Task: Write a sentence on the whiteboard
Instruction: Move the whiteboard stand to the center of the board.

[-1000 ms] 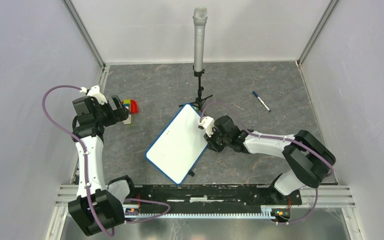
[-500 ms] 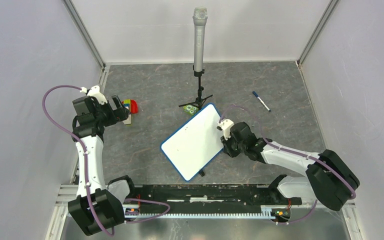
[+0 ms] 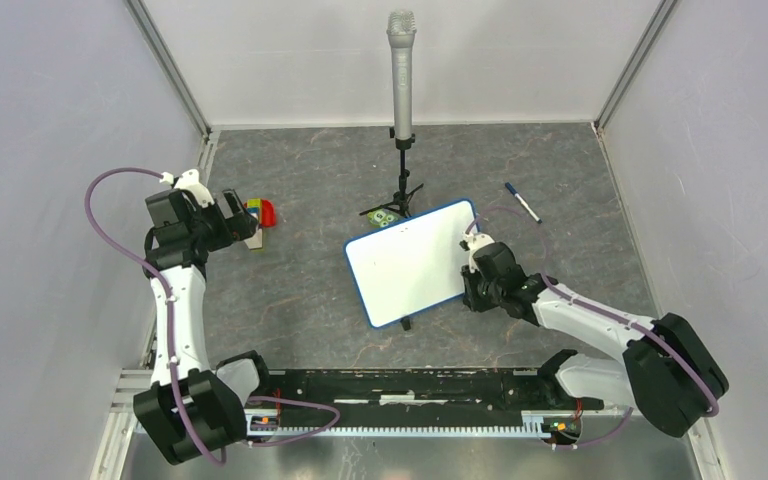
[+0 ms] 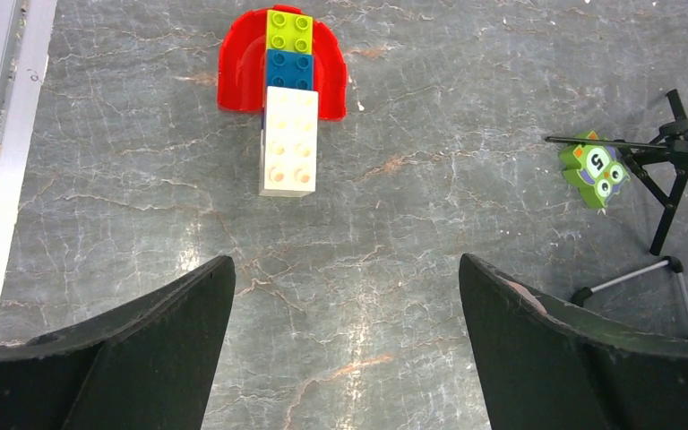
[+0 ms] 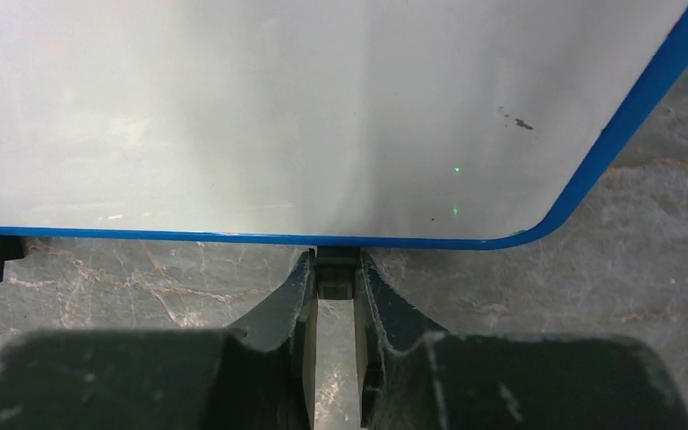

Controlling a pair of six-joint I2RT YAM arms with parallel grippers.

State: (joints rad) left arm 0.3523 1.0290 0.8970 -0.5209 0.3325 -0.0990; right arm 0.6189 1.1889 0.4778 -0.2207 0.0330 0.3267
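Blue-edged whiteboard has swung rightward, unwritten — we log positioning only; right gripper pinches its black foot, left gripper spread, empty.

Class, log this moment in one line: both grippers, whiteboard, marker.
left gripper: open, empty | right gripper: shut on whiteboard | whiteboard: blank | marker: on table, untouched

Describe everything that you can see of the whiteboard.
The whiteboard is a small, glossy white rectangle with rounded corners and a thin blue edge. Its face is blank but for tiny dark specks. It is askew, mid-way across the table. The right claw pinches a small black foot at its right edge; another foot shows at its near edge.
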